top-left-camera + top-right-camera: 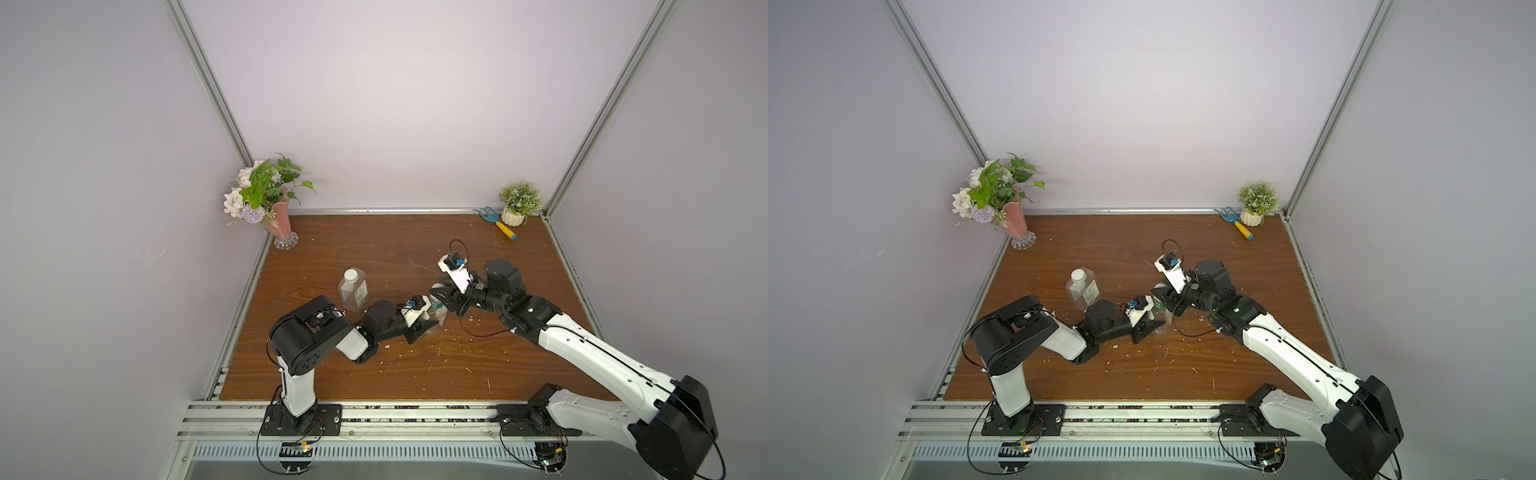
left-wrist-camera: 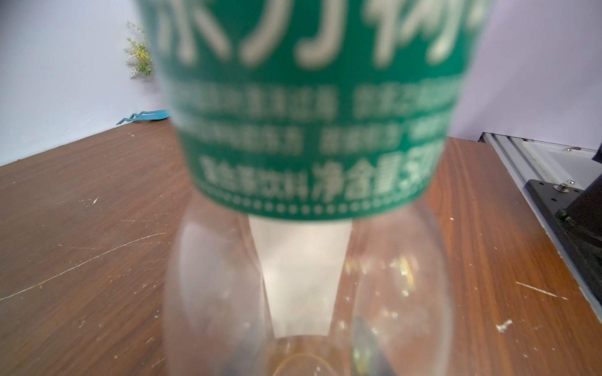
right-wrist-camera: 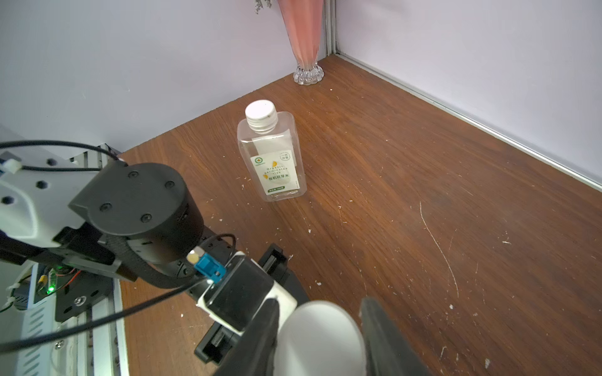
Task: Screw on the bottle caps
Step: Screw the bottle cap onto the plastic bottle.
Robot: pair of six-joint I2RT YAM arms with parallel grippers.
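Right up close to the left wrist camera is the round bottle (image 2: 306, 130) with the green label. It is so near that it fills the view. The left gripper (image 1: 428, 324) has its fingers shut on the sides of this bottle. It holds the bottle standing up.

In the right wrist view the white cap (image 3: 322, 341) sits between the two dark fingers of the right gripper (image 3: 321, 306). One finger touches it on each side, but this gripper is part open and does not have a firm hold of the cap yet.

What counts now is where the cap is from the neck. In both top views the cap is at or very near the neck of the round bottle. I cannot tell if it is right on it, a bit higher or a bit past it. I cannot tell if they touch. I think the cap must be gripped, put down onto the neck if it is not there yet, and then be turned. The right arm is the one to do it.

The square bottle (image 3: 272, 156) stands well apart on the table (image 1: 374, 374). The other cap (image 3: 260, 110) is on it already.
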